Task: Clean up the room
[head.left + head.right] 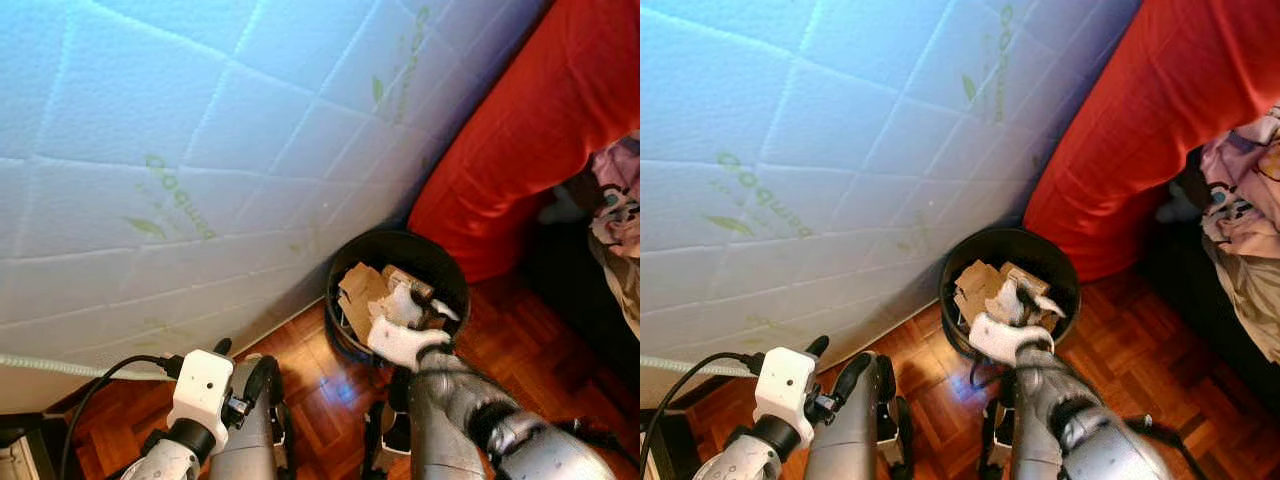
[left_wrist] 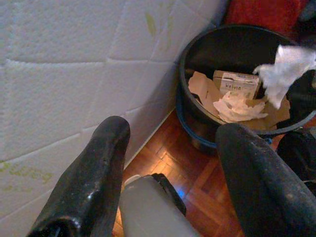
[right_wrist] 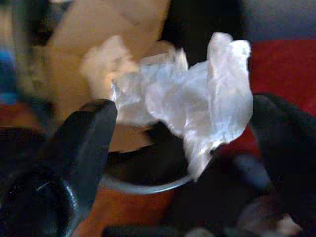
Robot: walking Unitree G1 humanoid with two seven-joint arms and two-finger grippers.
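- Right gripper (image 3: 182, 143) poised above the near rim of the bin (image 1: 345, 330); fingers spread wide, crumpled tissue (image 3: 197, 106) sitting between them; cannot tell whether either pad touches it, but still held, by the look of it.
- Left gripper (image 2: 173, 168) low near the floor, jaws parted, holding nothing; aimed toward the bin from beside the mattress (image 1: 180, 150).
- Tissue: thin white paper, wrinkled into a loose wad; judged very light, soft, no stiffness; likely to cling or drift rather than fall straight; best pinched at the thickest bunch, not the ragged edge, which would tear.
- Bin: round, black, smooth-walled plastic, standing upright on the floor, just beside the mattress edge and the red cover (image 1: 530, 130).
- Inside the bin: torn brown cardboard (image 2: 202, 86), flat and stiff; small printed box (image 2: 237, 84); another crumpled white paper wad (image 2: 237, 106) on top.
- Mattress: quilted white fabric, stitched diamonds, faint green print.
- Floor (image 1: 300, 390): glossy parquet, reddish wood.
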